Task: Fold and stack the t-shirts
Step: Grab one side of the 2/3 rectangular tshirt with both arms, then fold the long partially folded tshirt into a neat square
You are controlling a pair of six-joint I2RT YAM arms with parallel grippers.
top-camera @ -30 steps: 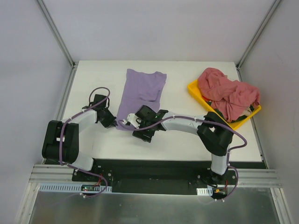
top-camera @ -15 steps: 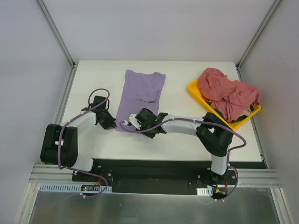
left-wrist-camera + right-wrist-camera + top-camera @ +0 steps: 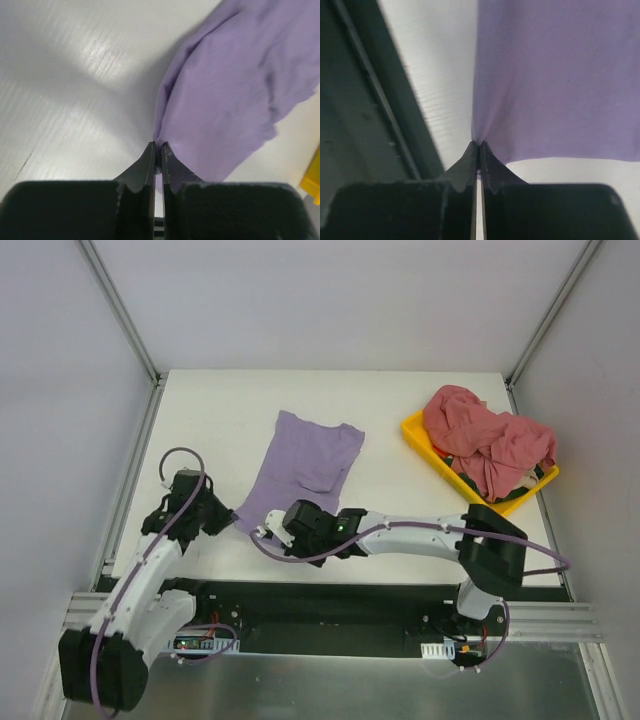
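Observation:
The lavender t-shirt (image 3: 308,462) lies as a long folded strip on the white table, slanting from the middle toward the near left. My left gripper (image 3: 229,521) is shut on its near left corner, where the fingertips (image 3: 152,150) pinch the lavender cloth (image 3: 240,90). My right gripper (image 3: 268,532) is shut on the near hem just to the right, cloth (image 3: 555,75) fanning out from its closed tips (image 3: 479,145). Pink-red t-shirts (image 3: 485,438) are heaped in a crumpled pile at the far right.
A yellow tray (image 3: 417,432) holds the pink-red heap near the table's right edge. The dark front rail (image 3: 365,100) runs close beside my right gripper. Metal frame posts (image 3: 120,310) rise at the table's back corners.
My right gripper has shut on the lavender shirt's near hem. Both arms have drawn back toward the near edge, dragging the shirt nearer and slanting it.

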